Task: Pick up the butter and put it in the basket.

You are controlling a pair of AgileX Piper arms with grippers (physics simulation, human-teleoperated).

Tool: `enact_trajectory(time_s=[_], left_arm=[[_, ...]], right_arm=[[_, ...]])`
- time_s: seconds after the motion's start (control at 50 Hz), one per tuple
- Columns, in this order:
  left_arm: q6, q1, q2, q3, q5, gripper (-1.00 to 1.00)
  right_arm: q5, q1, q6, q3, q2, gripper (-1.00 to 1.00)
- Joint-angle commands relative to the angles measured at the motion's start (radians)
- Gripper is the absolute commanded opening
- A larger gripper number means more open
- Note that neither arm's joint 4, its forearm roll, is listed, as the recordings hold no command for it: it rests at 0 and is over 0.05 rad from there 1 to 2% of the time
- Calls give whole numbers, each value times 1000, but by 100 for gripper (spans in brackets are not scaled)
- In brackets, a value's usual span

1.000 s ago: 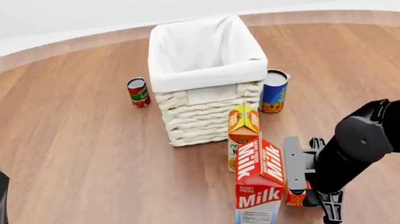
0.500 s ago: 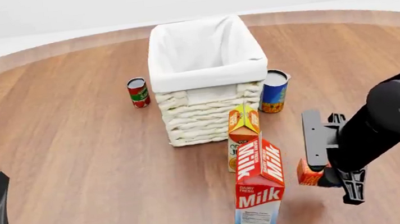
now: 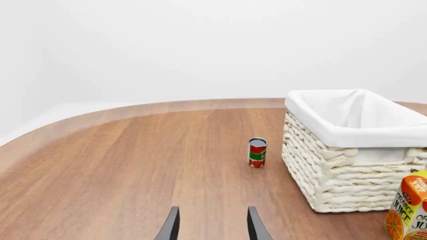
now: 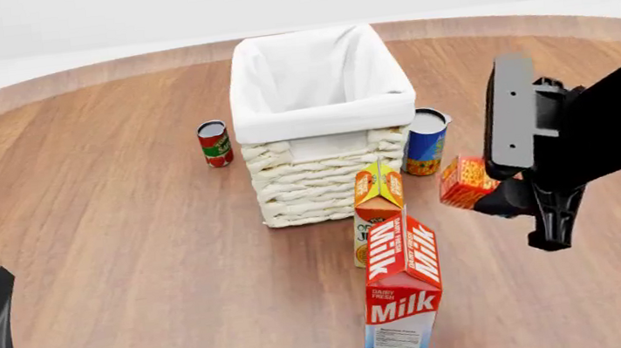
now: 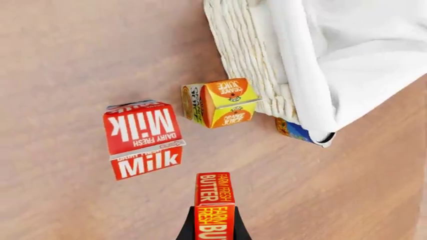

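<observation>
now the right gripper (image 4: pixel 498 196) is gripping the butter (image 4: pixel 465 182) between its fingers, holding it in the air above the wooden table (image 4: pixel 116 214), beside the blue can (image 4: pixel 426 152) and to the right of the orange juice carton (image 4: pixel 377 201) and milk carton (image 4: pixel 402 279). bare table is lying open to its right. the basket (image 4: pixel 320 103) is holding only its white liner. the left gripper (image 3: pixel 212 229) is hanging with fingers parted, nothing between them, the red can (image 3: pixel 257 152) well ahead.

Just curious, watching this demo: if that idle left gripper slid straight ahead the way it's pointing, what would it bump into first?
Probably nothing nearby. The open left gripper points along bare table. The small red can sits slightly off that line and the basket farther to the side, though depth is hard to judge.
</observation>
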Motion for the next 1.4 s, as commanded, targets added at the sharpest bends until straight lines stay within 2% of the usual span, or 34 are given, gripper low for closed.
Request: enact_trajectory(time_s=[0.02, 0.08, 0.26, 0.28, 0.46, 0.48, 0.54, 0.56, 0.74, 0.84, 0.86, 0.88, 0.92, 0.96, 1.0, 1.1, 1.16, 1.28, 1.34, 1.4], left_arm=[[0, 0, 0, 0, 0, 100], [0, 0, 0, 0, 0, 100], [0, 0, 0, 0, 0, 100], [0, 0, 0, 0, 0, 100], [0, 0, 0, 0, 0, 100], [0, 0, 0, 0, 0, 100], [0, 0, 0, 0, 0, 100], [0, 0, 0, 0, 0, 100], [0, 0, 0, 0, 0, 100], [0, 0, 0, 0, 0, 100], [0, 0, 0, 0, 0, 100], [0, 0, 0, 0, 0, 100], [0, 0, 0, 0, 0, 100], [0, 0, 0, 0, 0, 100], [0, 0, 0, 0, 0, 100], [0, 0, 0, 0, 0, 100], [0, 0, 0, 0, 0, 100], [0, 0, 0, 0, 0, 100], [0, 0, 0, 0, 0, 100], [0, 0, 0, 0, 0, 100]], right_arm=[[57, 148, 172, -190, -74, -100], [60, 168, 191, -213, -76, -100], [75, 182, 197, -272, -84, -100], [77, 193, 208, -311, -89, -100], [51, 251, 262, -411, -103, -100], [-13, 236, 299, -466, -88, -100], [-62, 236, 329, -478, -76, -100], [-254, 296, 475, -601, 52, -100], [-269, 302, 479, -634, 58, -100], [-330, 308, 526, -616, 52, -100], [-334, 321, 550, -615, 51, -100], [-350, 321, 548, -603, 55, -100], [-350, 321, 548, -602, 54, -100], [-355, 272, 622, -638, 166, -100], [-340, 223, 658, -704, 251, -100], [-293, 157, 696, -823, 399, -100], [-265, 159, 731, -867, 445, -100], [-215, 162, 715, -902, 517, -100], [-166, 157, 740, -960, 563, -100], [-133, 163, 744, -971, 582, -100]])
